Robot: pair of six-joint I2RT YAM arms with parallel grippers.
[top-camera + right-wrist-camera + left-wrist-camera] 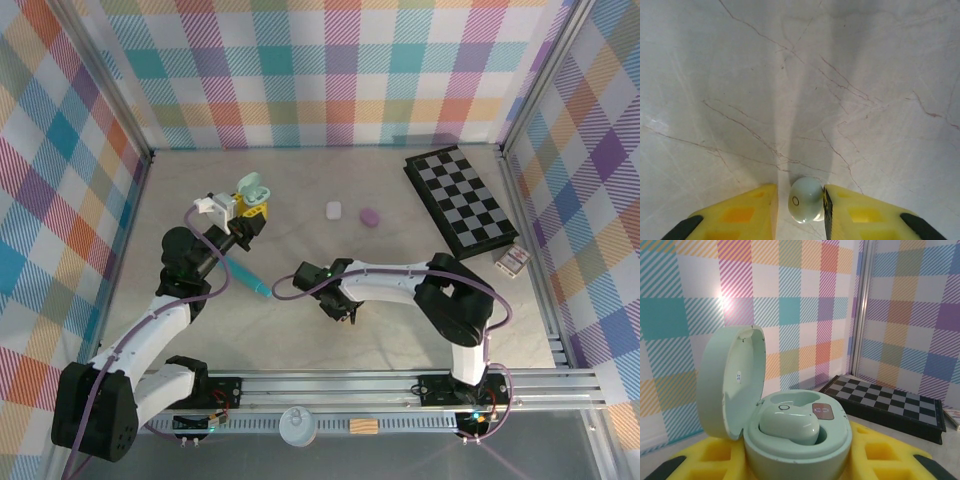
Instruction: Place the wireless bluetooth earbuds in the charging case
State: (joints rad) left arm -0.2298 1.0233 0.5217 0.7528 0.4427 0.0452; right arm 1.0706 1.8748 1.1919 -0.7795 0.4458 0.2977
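Right gripper (800, 207), jaws narrowly apart astride the mint earbud (806, 200), which rests against one jaw: an off-centre pinch may squirt it free; left gripper (797, 465) clamps the charging case (840, 435).

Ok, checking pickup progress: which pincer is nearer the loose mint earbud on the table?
Right. The right pincer straddles the earbud; the left pincer is well off to its left, holding the open case.

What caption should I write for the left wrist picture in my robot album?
Open mint charging case with one earbud tucked inside, resting between yellow fingers.
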